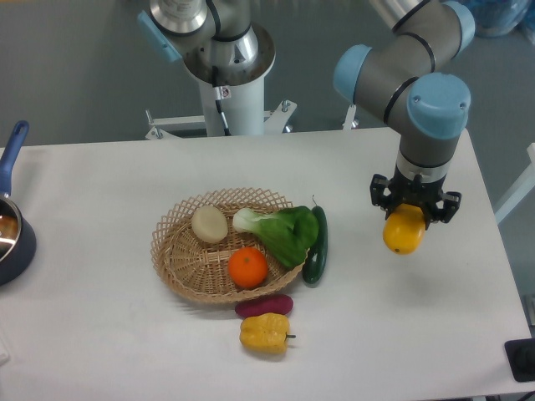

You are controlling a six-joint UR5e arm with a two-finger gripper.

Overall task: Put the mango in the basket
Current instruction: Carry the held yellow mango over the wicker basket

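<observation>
The tool (415, 207) points straight down over the right part of the white worktop (100, 326), its two dark fingers pinching the upper end of the mango (403, 231). The mango hangs clear of the worktop, its long axis close to vertical with the rounded yellow end pointing down; the top end is hidden between the fingers. It sits at about 3 o'clock from the basket (180, 271), well apart from it.

The basket lies near the middle of the worktop and already holds a pale round vegetable (209, 224) at its 12 o'clock side, an orange (248, 267) toward 5 o'clock, and a leafy green bok choy (280, 230) whose leaves spill over the rim at 3 o'clock. A dark green cucumber (317, 247) lies just outside that same rim, running roughly 12 to 6 o'clock, so it and the bok choy leaves stand between the mango and the open basket floor. At the basket's 6 o'clock edge a purple sweet potato (264, 306) touches the rim, and a yellow bell pepper (265, 332) lies just beside it. A blue-handled pan (12, 225) sits at the far 9 o'clock edge of the worktop.
</observation>
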